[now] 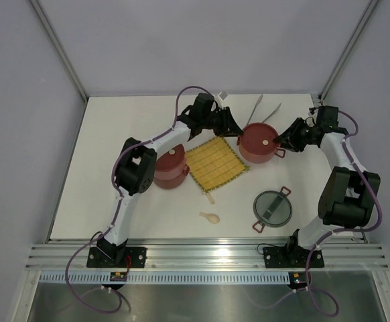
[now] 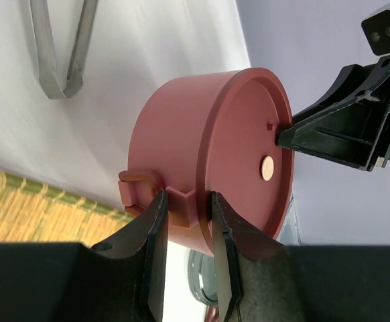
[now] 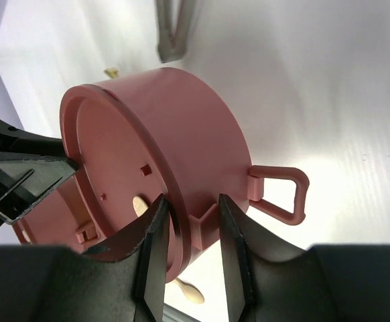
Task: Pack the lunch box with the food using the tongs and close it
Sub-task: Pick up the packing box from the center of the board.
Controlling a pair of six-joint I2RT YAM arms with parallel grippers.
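Judging from the two grips, the step in hand is a two-armed lift of the lidded tier (image 1: 258, 144), likely across to the second tier (image 1: 171, 168). It is held up over the back of the tabletop (image 1: 114, 127), just right of the mat (image 1: 215, 163), with its flat lid (image 2: 248, 154) seated. The left pincer (image 2: 187, 201) is clamped on a small lug (image 2: 181, 206) on the tier's wall; the right pincer (image 3: 191, 200) is clamped on the matching lug on the opposite side. No food shows, and whether any is inside I cannot tell.

To do it well, both arms should move together at one rate, keeping the tier level so the lid does not slide. The lugs are small holds, so any twist between the arms could let it pivot or slip. Staying up would clear the tongs (image 1: 261, 109) just behind it and the mat. The loop clip (image 3: 282, 194) should line up with the lower tier before setting down.

No brand, label or writing can be read — the lid bears only a tan dot (image 2: 270, 168) and moulded nubs. The top lid (image 1: 273, 208) and spoon (image 1: 210, 217), well apart at the front, show no marks either.
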